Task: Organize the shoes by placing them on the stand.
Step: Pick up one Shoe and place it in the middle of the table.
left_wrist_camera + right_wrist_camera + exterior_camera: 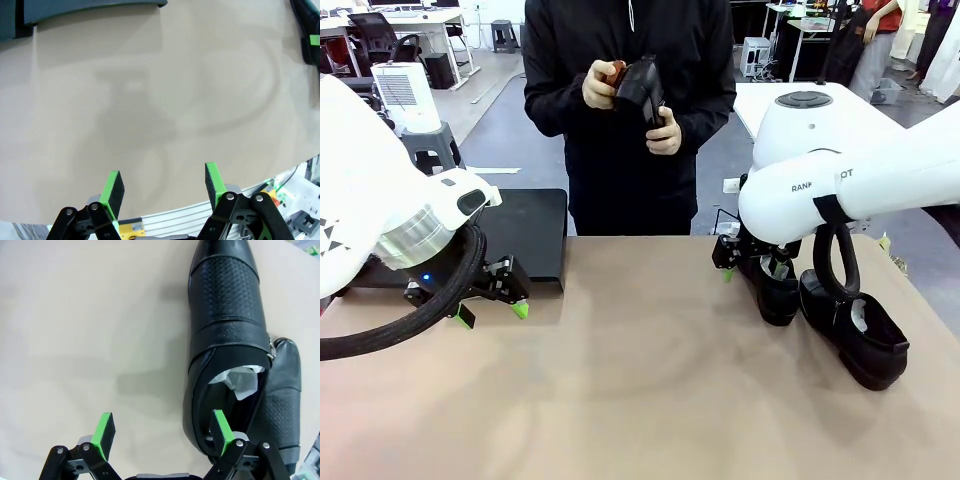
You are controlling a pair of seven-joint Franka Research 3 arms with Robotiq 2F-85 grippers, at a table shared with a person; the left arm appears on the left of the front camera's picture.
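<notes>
The nearer shoe (225, 315) lies on the table (640, 400) at the robot's right, toe pointing away from the wrist camera; the second shoe (286, 405) lies just beside it, seemingly touching along the side. Both are glossy black with a perforated vamp; a buckled strap (230, 340) crosses the instep, and crumpled pale paper (242, 380) stuffs the opening. The right gripper (162, 432) straddles the heel-side wall with jaws spread wide and nothing yet held (one pad appears to be inside the opening, the other outside over bare table). I judge the step to be the first pick-up: closing on that wall, lifting, then carrying across to the stand (535, 230), the matte-black platform at the table's far left. The left gripper (492, 312) hangs near the stand's front edge, jaws apart and empty.
</notes>
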